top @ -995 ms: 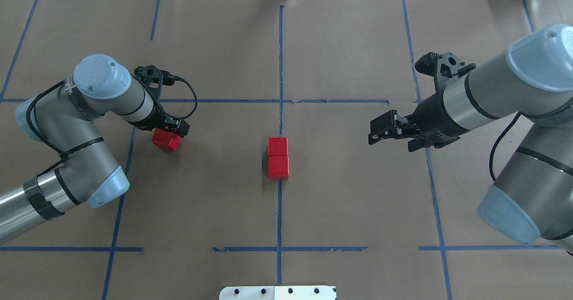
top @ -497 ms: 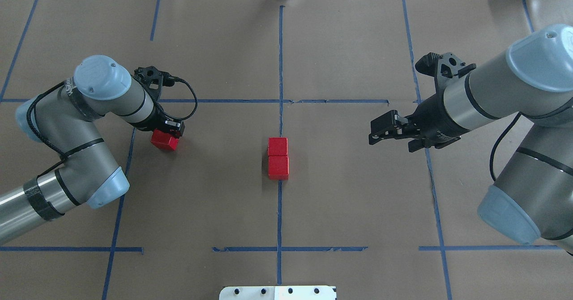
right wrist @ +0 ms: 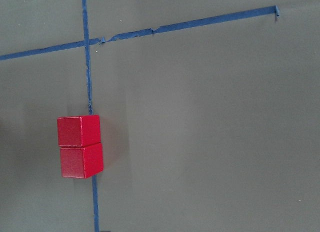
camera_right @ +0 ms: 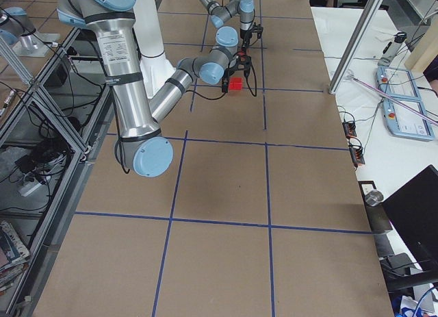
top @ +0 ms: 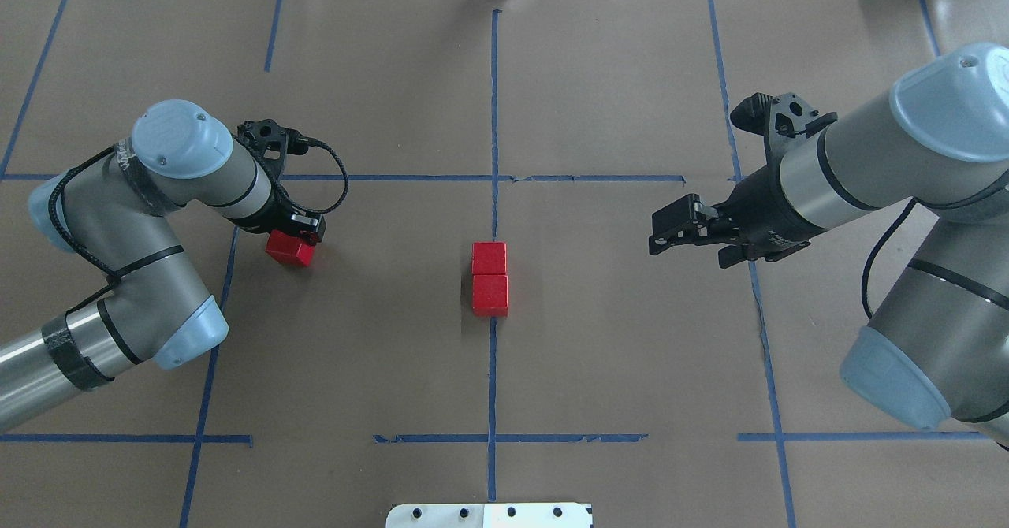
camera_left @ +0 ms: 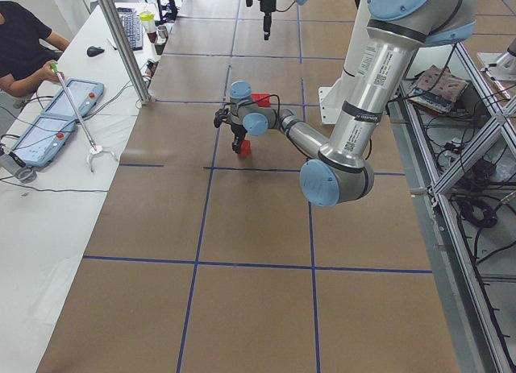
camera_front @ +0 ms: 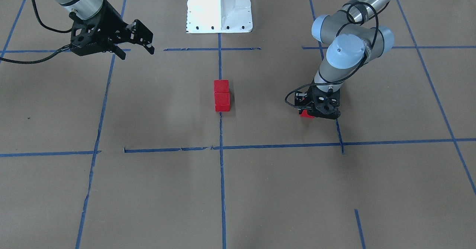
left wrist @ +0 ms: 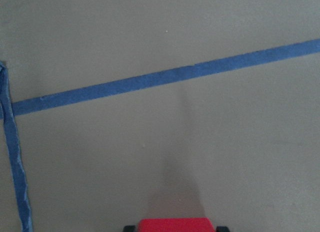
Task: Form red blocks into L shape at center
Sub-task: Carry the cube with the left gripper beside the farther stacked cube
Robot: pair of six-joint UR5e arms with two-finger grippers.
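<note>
Two red blocks (top: 489,258) (top: 489,294) sit touching in a short row on the vertical blue tape line (top: 493,118) at the center; they also show in the right wrist view (right wrist: 78,131) (right wrist: 81,161). The third red block (top: 290,250) is at the left, near a blue line, low at the paper. My left gripper (top: 299,235) is shut on it; the left wrist view shows its top edge (left wrist: 175,225) between the two fingertips. My right gripper (top: 660,232) is open and empty, held above the paper to the right of the pair.
The white robot base (camera_front: 219,7) stands at the table's near edge. Blue tape lines (top: 599,178) mark a grid on the brown paper. An operator (camera_left: 20,47) sits at a side table with a metal pole (camera_left: 121,43) beside it.
My left gripper and the third red block have shifted slightly left and lower. The right arm and the two center blocks have not moved.
</note>
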